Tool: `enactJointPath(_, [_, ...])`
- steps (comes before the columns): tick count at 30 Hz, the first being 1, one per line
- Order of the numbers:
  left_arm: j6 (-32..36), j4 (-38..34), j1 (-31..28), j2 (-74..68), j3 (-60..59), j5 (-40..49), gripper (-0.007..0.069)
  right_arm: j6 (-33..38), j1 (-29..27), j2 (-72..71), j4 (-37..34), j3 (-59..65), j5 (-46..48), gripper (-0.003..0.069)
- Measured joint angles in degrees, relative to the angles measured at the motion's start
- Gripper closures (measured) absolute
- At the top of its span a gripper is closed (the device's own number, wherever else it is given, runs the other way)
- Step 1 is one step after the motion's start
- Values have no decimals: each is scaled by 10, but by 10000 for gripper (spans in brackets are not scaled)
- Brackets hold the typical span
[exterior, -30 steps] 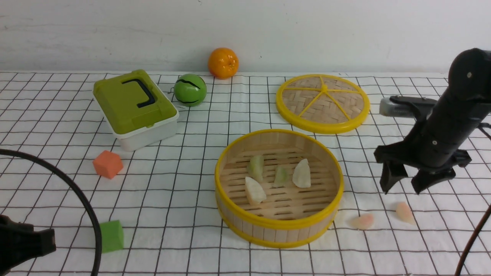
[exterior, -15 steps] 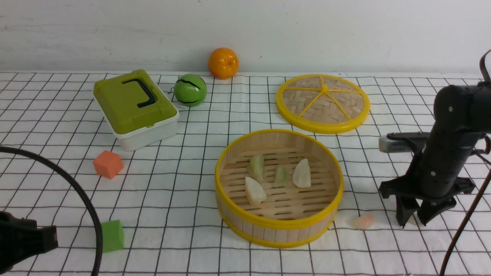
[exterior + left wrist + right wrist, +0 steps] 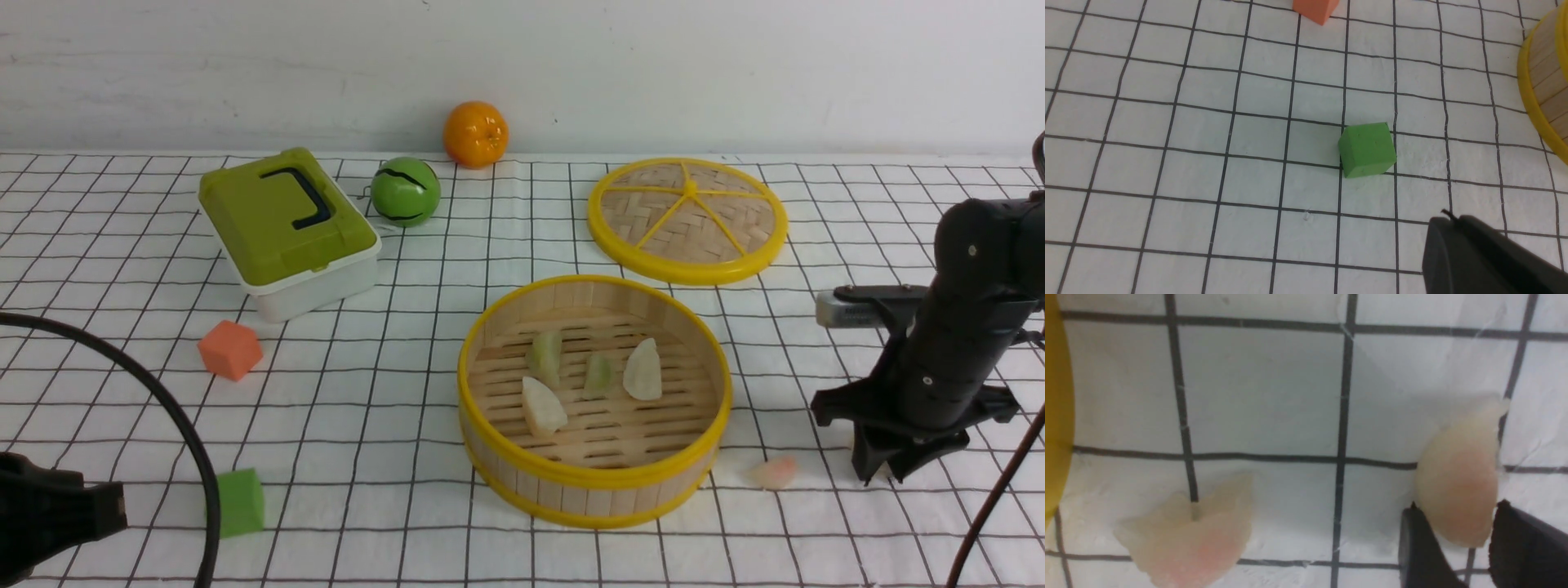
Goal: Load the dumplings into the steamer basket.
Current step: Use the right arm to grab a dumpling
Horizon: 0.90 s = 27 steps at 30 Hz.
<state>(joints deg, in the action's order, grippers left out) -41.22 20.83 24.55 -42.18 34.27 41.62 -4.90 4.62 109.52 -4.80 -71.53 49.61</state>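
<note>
Checked white surface (image 3: 408, 367) with basket (image 3: 596, 478), four dumplings (image 3: 642, 369) inside. At basket's 4 o'clock, right tool (image 3: 882, 476) squeezing a pink dumpling (image 3: 1457, 477); second pink dumpling (image 3: 775, 472) lying between. Left tool (image 3: 82, 514): closed.

Basket (image 3: 594, 490): round, open, mid-bench (image 3: 122, 343).
Dumplings (image 3: 598, 374): four inside the basket, two green, two white.
Pink dumpling (image 3: 774, 472): on the bench, just right of the basket.
Right hand (image 3: 886, 472): pointing down, tips at the bench beside the pink dumpling, jaws narrow.
Left hand (image 3: 49, 514): near left corner, partly seen.
Lid (image 3: 687, 220): flat, behind the basket.
Box (image 3: 287, 231): far left, green ball (image 3: 405, 192) beside it.
Orange (image 3: 475, 135): at the wall.
Cubes: orange cube (image 3: 230, 349), green cube (image 3: 240, 502), left of the basket.
</note>
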Motion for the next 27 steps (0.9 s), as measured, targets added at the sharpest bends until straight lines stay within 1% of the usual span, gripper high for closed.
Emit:
enactJointPath(3, [0,0,0,0,0,0,636,0,0,-5,0,0,-8,381])
enactJointPath(4, [0,0,0,0,0,0,636,0,0,-6,0,0,-10,351])
enactJointPath(8, [1,0,0,0,0,0,636,-1,0,-6,0,0,-36,281])
enactJointPath(11, [1,0,0,0,0,0,636,-3,0,-6,0,0,-47,275])
enactJointPath(13, [1,0,0,0,0,0,636,-4,0,-4,0,0,-50,291])
enactJointPath(16, [1,-2,0,0,0,2,636,-4,0,8,0,0,-45,358])
enactJointPath(17, [1,-2,0,0,0,5,636,-4,0,12,2,0,-43,391])
enactJointPath(21, [1,-3,0,0,0,6,636,-6,0,12,-1,0,-41,462])
enactJointPath(27, [1,-3,0,0,0,8,636,-6,0,-5,-22,0,-9,463])
